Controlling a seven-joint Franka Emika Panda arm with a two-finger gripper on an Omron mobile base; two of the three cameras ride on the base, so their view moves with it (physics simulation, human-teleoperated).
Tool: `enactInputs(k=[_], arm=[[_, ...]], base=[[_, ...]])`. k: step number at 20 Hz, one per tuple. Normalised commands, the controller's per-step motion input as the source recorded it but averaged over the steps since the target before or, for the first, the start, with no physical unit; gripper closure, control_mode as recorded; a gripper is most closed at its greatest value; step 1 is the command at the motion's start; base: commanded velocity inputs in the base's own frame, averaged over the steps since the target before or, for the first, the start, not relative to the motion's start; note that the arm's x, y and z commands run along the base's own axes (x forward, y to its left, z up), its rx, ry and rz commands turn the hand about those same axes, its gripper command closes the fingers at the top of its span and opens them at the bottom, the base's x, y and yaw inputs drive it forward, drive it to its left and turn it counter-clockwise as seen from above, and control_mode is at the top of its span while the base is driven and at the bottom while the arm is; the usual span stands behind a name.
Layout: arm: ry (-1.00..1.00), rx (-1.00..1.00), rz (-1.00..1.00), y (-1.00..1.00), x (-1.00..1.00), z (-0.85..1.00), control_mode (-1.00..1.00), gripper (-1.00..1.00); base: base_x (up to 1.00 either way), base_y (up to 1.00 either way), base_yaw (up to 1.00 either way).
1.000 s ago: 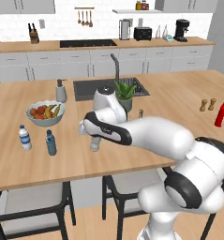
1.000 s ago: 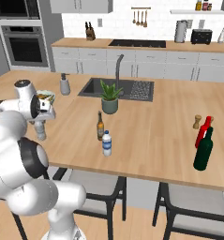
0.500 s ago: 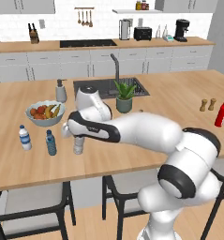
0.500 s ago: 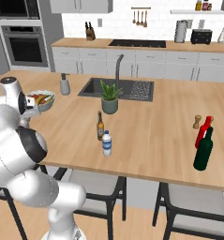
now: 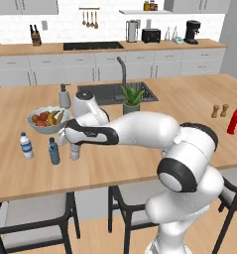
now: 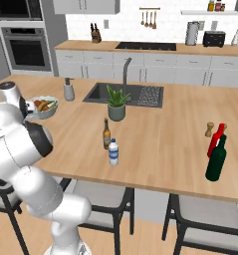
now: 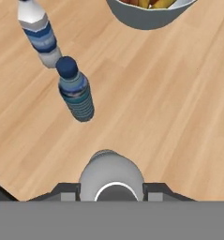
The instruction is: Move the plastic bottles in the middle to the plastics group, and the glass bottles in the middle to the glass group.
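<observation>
My gripper [image 7: 111,191] is shut on the plain greyish plastic bottle [image 7: 111,176], seen from above with its grey top between the fingers. In the left base view the gripper [image 5: 73,143] holds this bottle [image 5: 74,153] upright, low over the counter. Just left of it stands the plastics group: a blue-tinted bottle [image 5: 53,151] [image 7: 76,96] and a clear bottle with a blue label [image 5: 26,145] [image 7: 38,30]. In the middle stand the brown glass bottle [image 6: 106,134] and another blue-labelled plastic bottle [image 6: 113,152]. The glass group, a red bottle [image 6: 216,140] and a dark green bottle [image 6: 216,160], stands at the right.
A fruit bowl [image 5: 45,120] sits just behind the plastics group, with a soap dispenser [image 5: 64,96] beyond it. A potted plant [image 5: 131,100] stands by the sink [image 6: 140,94]. Two wooden shakers [image 5: 219,110] are near the red bottle. Stools stand below the counter's front edge.
The arm has swung left along the counter with the greyish bottle in its grip, from the middle to just right of the blue-tinted bottle.
</observation>
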Motion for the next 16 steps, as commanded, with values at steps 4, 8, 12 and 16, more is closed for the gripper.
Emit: enactInputs(k=[4,8,12,16], arm=[[0.0,0.0,0.0,0.0,0.24,-0.03,-1.0,1.0],[0.0,0.0,0.0,0.0,0.35,-0.24,-1.0,1.0],[0.0,0.0,0.0,0.0,0.39,-0.36,-1.0,1.0],[0.0,0.0,0.0,0.01,0.28,-0.28,-1.0,1.0]], base=[[0.0,0.0,0.0],[0.0,0.0,0.0],[0.0,0.0,0.0],[0.0,0.0,0.0]])
